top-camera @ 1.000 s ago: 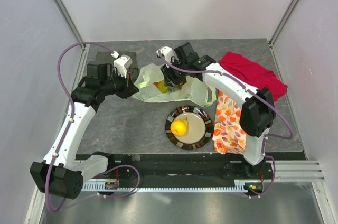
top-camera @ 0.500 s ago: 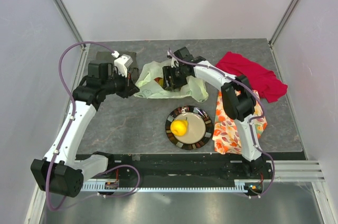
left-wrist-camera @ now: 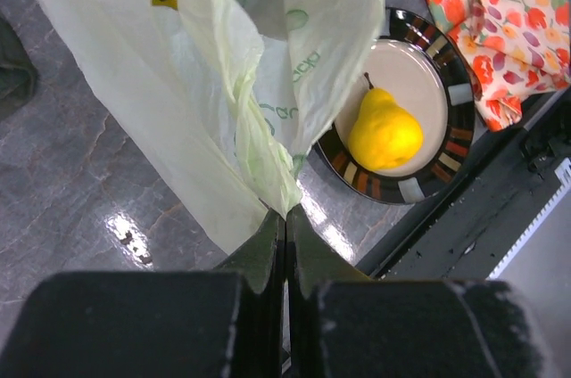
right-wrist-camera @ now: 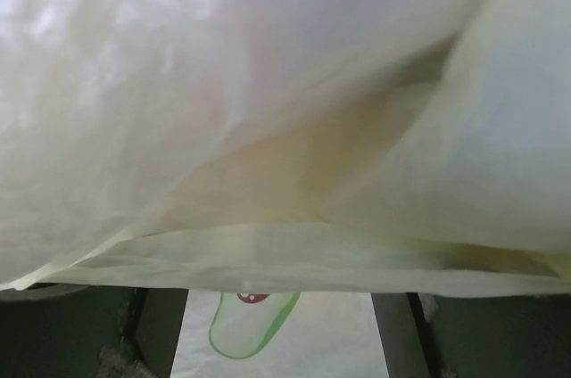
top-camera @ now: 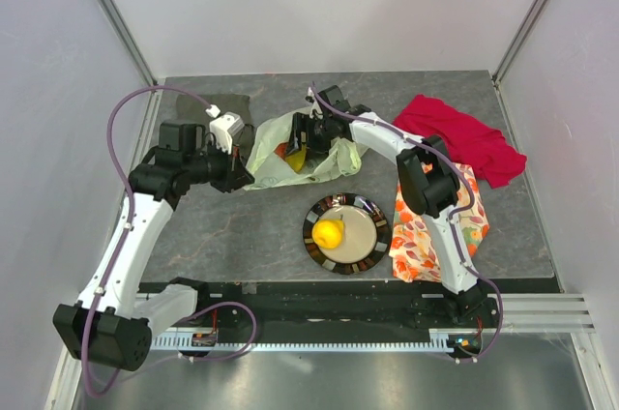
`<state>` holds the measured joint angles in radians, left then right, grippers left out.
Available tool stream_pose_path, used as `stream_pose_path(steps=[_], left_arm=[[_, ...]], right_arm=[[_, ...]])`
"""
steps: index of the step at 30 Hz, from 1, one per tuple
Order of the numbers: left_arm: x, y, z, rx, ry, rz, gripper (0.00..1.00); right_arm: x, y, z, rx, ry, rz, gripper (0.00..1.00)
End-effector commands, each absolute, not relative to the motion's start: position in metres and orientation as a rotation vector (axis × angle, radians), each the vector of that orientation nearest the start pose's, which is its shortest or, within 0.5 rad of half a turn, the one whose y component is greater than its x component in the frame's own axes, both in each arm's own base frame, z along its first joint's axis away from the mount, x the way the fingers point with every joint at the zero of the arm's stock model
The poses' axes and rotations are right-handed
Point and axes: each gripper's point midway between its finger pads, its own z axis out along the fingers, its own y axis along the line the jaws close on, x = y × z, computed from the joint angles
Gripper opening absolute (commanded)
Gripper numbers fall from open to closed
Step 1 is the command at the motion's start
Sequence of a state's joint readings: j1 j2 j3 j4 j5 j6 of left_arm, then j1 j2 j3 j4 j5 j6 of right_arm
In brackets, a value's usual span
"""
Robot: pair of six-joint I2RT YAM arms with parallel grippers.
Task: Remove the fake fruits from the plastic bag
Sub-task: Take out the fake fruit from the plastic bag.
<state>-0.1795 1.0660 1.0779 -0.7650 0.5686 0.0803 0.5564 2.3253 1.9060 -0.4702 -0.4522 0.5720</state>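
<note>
The pale yellow-green plastic bag (top-camera: 269,144) lies crumpled at the back middle of the table. My left gripper (left-wrist-camera: 286,217) is shut on a pinched edge of the plastic bag (left-wrist-camera: 205,102) at its left side. My right gripper (top-camera: 302,144) reaches into the bag's mouth from the right; its jaws stand open, and plastic film (right-wrist-camera: 268,84) drapes over them. Red and yellow fruits (top-camera: 290,152) show dimly through the plastic. One yellow pear-shaped fruit (top-camera: 328,233) lies on the striped plate (top-camera: 372,241), also seen in the left wrist view as the fruit (left-wrist-camera: 384,133).
A red cloth (top-camera: 464,134) lies at the back right. An orange-flowered cloth (top-camera: 426,221) lies right of the plate. An olive-grey folded cloth (top-camera: 218,105) sits behind my left gripper. White walls close in the table's sides.
My right gripper has moved down, deeper into the bag, and its jaws have opened. The bag has bunched up around it. My left gripper has kept its hold on the bag.
</note>
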Motion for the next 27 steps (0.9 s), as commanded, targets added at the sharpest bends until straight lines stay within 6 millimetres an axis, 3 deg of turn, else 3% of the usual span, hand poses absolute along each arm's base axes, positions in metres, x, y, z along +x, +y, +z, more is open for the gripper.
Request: stream_pose_path(steps=[1, 6, 10, 13, 15, 19, 20, 22, 23, 24, 25, 27], left_arm=[[0.236, -0.143, 0.236, 0.666, 2.145, -0.754, 0.02], [0.239, -0.141, 0.235, 0.673, 2.146, -0.733, 0.02], [0.244, -0.142, 0.236, 0.675, 2.143, -0.727, 0.02], [0.247, -0.142, 0.236, 0.672, 2.136, -0.724, 0.02], [0.25, -0.142, 0.236, 0.668, 2.124, -0.712, 0.02], [0.259, -0.138, 0.233, 0.649, 2.118, -0.677, 0.02], [0.263, -0.137, 0.233, 0.643, 2.115, -0.658, 0.02], [0.274, -0.136, 0.241, 0.632, 2.078, -0.631, 0.01], [0.277, -0.136, 0.244, 0.623, 2.068, -0.629, 0.02], [0.284, -0.138, 0.251, 0.626, 2.038, -0.625, 0.02], [0.286, -0.139, 0.254, 0.623, 2.027, -0.629, 0.02], [0.292, -0.141, 0.26, 0.624, 2.0, -0.631, 0.02]], right_arm=[[0.438, 0.385, 0.074, -0.121, 2.589, 0.999, 0.8], [0.432, 0.395, 0.049, -0.126, 2.627, 0.92, 0.72], [0.426, 0.392, 0.052, -0.185, 2.619, 0.864, 0.39], [0.433, 0.38, 0.07, -0.264, 2.559, 0.819, 0.28], [0.435, 0.377, 0.093, -0.327, 2.498, 0.833, 0.22], [0.43, 0.369, 0.142, -0.51, 2.361, 0.897, 0.2], [0.425, 0.368, 0.165, -0.55, 2.309, 0.924, 0.2], [0.408, 0.365, 0.175, -0.651, 2.272, 0.972, 0.19], [0.401, 0.36, 0.198, -0.733, 2.19, 0.962, 0.19], [0.388, 0.356, 0.195, -0.784, 2.184, 0.977, 0.19], [0.379, 0.351, 0.216, -0.818, 2.124, 0.976, 0.18], [0.36, 0.345, 0.221, -0.932, 2.059, 0.987, 0.18]])
